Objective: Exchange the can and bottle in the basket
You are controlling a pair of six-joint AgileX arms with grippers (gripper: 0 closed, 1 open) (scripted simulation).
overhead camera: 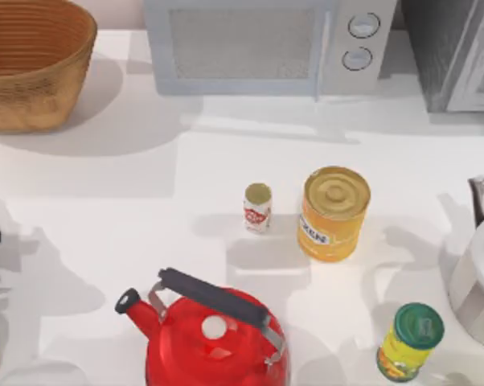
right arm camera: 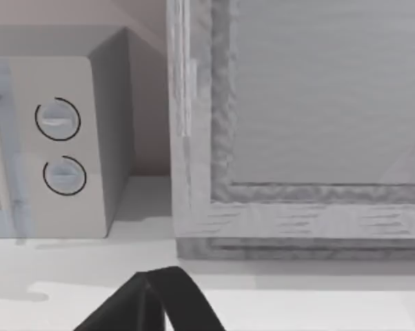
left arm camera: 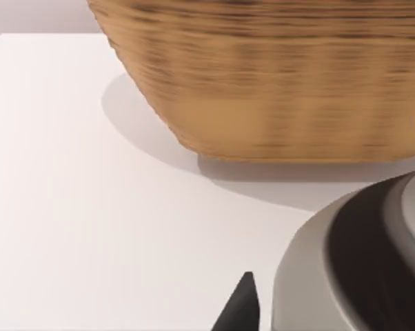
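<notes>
The bottle (overhead camera: pixel 258 207) stands upright mid-counter just beside the yellow can (overhead camera: pixel 333 213), both well apart from the basket (overhead camera: pixel 33 68) at the far left corner. Whether either tool is open or closed I cannot tell. A good first reach approaches the bottle from its free left side — clear of the can and the red kettle (overhead camera: pixel 210 334).

One wicker basket (overhead camera: pixel 29 64), one microwave (overhead camera: pixel 266 44), one red kettle (overhead camera: pixel 214 338), one small bottle (overhead camera: pixel 257 207), one yellow can (overhead camera: pixel 333 213), one green-lidded container (overhead camera: pixel 409 342).
</notes>
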